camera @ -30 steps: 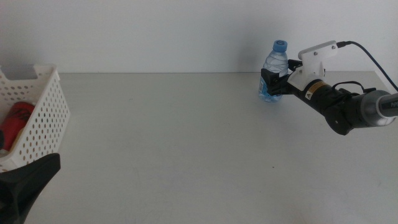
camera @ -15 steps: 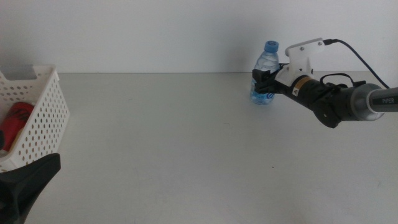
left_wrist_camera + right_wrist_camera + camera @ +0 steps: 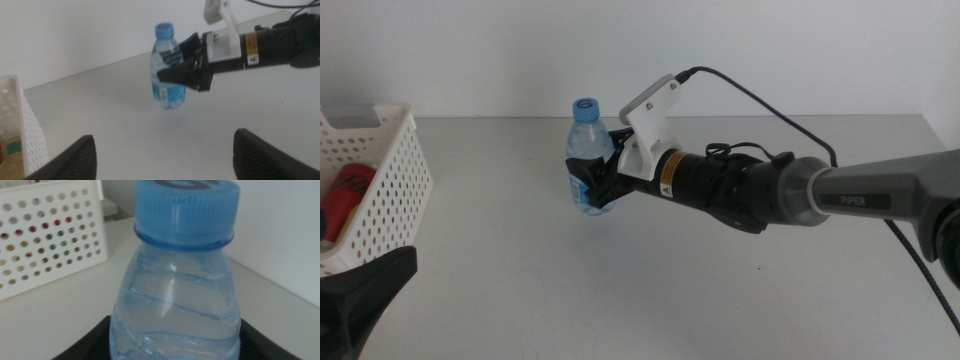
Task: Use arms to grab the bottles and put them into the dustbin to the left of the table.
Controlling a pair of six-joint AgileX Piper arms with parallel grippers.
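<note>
My right gripper (image 3: 594, 186) is shut on the clear blue-capped water bottle (image 3: 586, 150) and holds it upright over the middle of the table (image 3: 720, 290). The bottle also shows in the left wrist view (image 3: 167, 80) and fills the right wrist view (image 3: 175, 295). The white perforated dustbin (image 3: 385, 190) stands at the left edge with the red can (image 3: 345, 195) inside. A green-labelled bottle (image 3: 12, 150) shows inside the dustbin (image 3: 22, 120) in the left wrist view. My left gripper (image 3: 360, 300) waits open and empty at the bottom left.
The right arm (image 3: 800, 195) and its black cable (image 3: 760, 100) stretch across the table from the right. A white wall stands behind the table. The dustbin's wall (image 3: 50, 235) lies beyond the bottle in the right wrist view.
My right gripper has carried the water bottle from the back right of the table leftward to the middle, closer to the dustbin. The left gripper has not moved.
</note>
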